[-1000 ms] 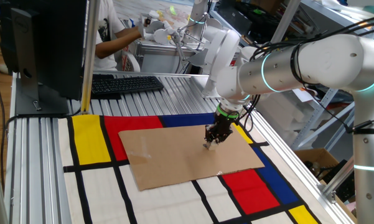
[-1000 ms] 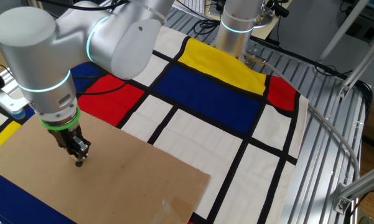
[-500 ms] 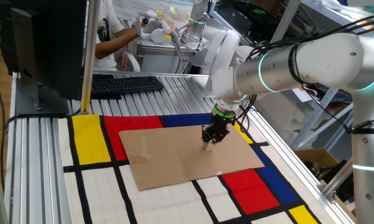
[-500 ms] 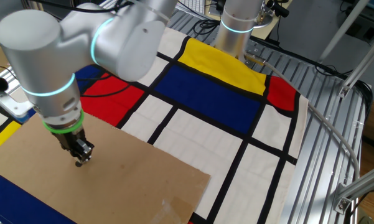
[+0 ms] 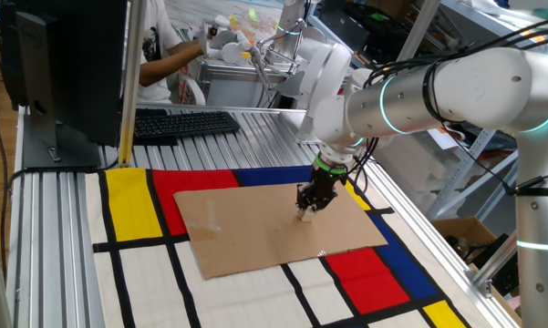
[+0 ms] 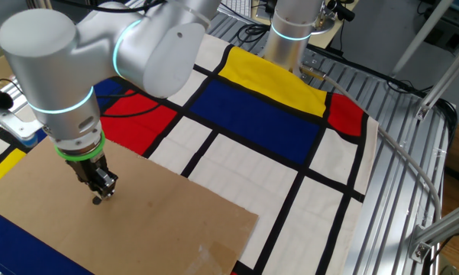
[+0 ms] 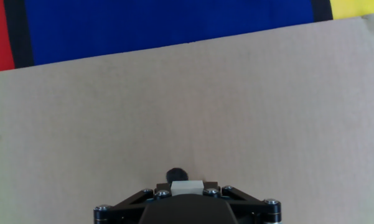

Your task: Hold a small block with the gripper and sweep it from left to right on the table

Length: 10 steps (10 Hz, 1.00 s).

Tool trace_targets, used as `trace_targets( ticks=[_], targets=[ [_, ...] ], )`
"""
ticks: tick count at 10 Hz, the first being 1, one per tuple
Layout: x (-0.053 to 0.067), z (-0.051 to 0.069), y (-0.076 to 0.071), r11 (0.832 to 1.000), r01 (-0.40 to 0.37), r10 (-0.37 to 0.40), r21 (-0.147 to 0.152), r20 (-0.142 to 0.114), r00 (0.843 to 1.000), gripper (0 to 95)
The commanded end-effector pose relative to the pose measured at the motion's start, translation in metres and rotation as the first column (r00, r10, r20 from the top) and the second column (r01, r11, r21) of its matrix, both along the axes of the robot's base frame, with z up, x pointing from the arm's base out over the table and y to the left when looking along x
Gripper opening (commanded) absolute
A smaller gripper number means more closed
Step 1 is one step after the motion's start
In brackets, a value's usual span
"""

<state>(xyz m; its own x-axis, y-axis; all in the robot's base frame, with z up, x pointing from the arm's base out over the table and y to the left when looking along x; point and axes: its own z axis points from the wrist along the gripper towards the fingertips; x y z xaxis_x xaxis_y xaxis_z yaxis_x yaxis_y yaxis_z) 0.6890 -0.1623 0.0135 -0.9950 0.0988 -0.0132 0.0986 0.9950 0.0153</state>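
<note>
Presently, the gripper (image 7: 187, 194) is clamped on the small block (image 7: 187, 185), low over the cardboard sheet (image 7: 236, 112) on the tabletop (image 5: 64, 228). Risk: excess downward pressure may twist the block out or drag the sheet. Count: one block, one gripper, one sheet.
</note>
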Motion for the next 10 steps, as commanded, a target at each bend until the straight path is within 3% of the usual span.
trace_targets(
  ticks=[1,7,10],
  targets=[
    [-0.002,0.001,0.001,1.0,0.0,0.0,0.003,0.0,1.0,0.0],
    [-0.002,0.0,0.006,1.0,0.001,-0.001,0.014,0.002,1.0,0.0],
    [-0.003,0.001,0.012,1.0,-0.001,0.001,0.001,0.004,1.0,0.0]
  ],
)
